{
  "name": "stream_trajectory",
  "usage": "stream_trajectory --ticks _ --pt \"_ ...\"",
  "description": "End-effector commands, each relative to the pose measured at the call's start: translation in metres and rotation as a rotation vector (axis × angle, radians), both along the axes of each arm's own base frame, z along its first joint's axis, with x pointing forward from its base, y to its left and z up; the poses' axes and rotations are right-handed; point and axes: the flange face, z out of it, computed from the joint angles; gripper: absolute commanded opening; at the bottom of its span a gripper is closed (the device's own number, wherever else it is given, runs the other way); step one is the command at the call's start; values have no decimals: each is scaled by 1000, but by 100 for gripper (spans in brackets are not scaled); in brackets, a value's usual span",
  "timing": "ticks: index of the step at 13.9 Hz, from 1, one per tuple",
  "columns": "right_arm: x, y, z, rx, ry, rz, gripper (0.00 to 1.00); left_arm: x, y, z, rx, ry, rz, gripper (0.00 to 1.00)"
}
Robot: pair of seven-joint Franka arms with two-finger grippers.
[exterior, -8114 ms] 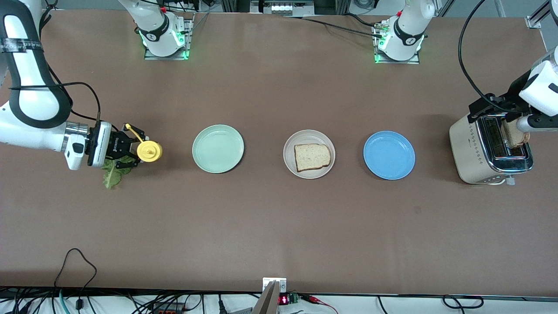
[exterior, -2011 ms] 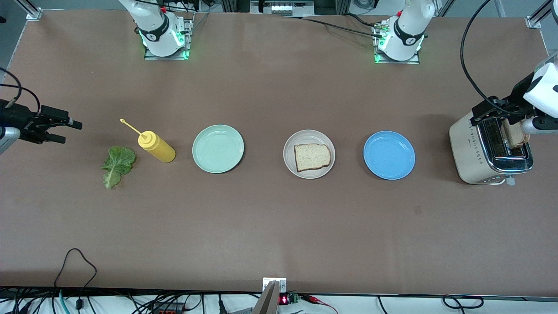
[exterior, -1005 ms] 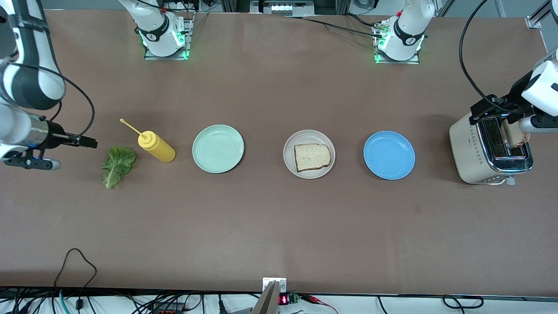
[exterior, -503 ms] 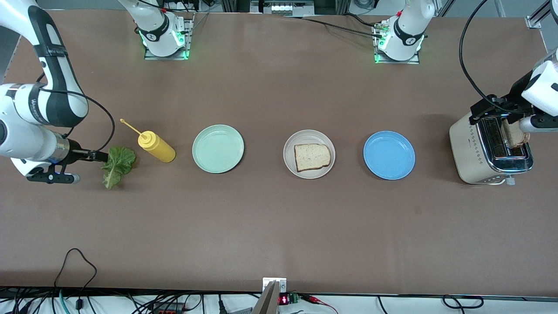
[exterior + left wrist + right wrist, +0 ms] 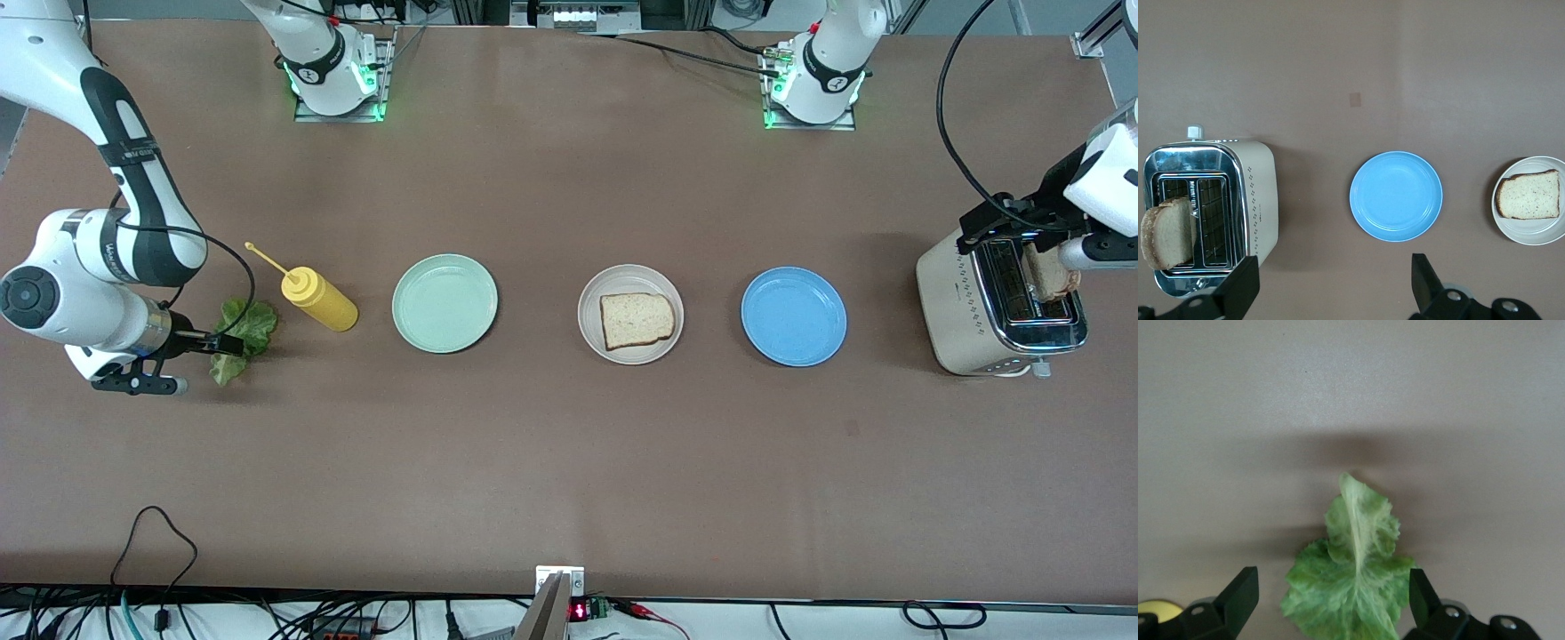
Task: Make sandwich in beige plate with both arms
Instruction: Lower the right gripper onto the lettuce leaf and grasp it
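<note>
Bread slice (image 5: 637, 320), pale, speckled, brown-crusted, flat on beige plate (image 5: 594, 336) mid-desk. Second slice (image 5: 1167, 232) upright in chrome toaster (image 5: 1258, 200) at left arm's end; left wrist view shows slot interior most clearly. Left jaws (image 5: 1331, 285) spread wide, empty, over the toaster. Ruffled lettuce leaf (image 5: 1351, 587) at right arm's end, between spread, empty right jaws (image 5: 1331, 600). Right arm elbow-bent, low.

Brown surface (image 5: 569, 444) carrying lettuce leaf (image 5: 249, 324), yellow squeeze bottle (image 5: 320, 300), mint-green plate (image 5: 444, 303), beige plate (image 5: 631, 348), blue plate (image 5: 794, 317), toaster (image 5: 965, 311)
</note>
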Motion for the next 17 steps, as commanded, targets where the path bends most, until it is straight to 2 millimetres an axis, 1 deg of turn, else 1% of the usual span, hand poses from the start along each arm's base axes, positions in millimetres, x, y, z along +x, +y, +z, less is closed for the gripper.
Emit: stream_trajectory --ticks 1,2,3,4,5,7,8,9,11,14,17 --pt "2 -11 -8 -16 -29 -20 100 -6 1 4 3 -1 -12 100" --pt "3 -14 -12 -16 -37 -21 100 -6 1 4 3 -1 -12 100" --pt "5 -15 -13 -16 -53 -17 100 -6 1 4 3 -1 -12 100" --pt "5 -16 -20 -16 -59 -17 100 -6 1 5 3 -3 -12 100" --pt "6 -17 -24 -15 -71 -16 100 -6 1 5 3 -3 -14 100" --pt "7 -15 -35 -7 -77 -14 100 -6 1 5 3 -3 -12 100" --pt "6 -14 -37 -7 -74 -10 99 -6 1 5 3 -3 -12 100" --pt "7 -11 -37 -8 -74 -4 95 -6 1 5 3 -3 -12 100" --pt "4 -10 -47 -15 -61 5 79 -6 1 5 3 -1 -12 100" --pt "4 -10 -48 -18 -58 23 42 -6 2 4 1 0 -11 100" --pt "4 -11 -49 -32 -57 38 17 -6 2 4 1 0 -11 100"
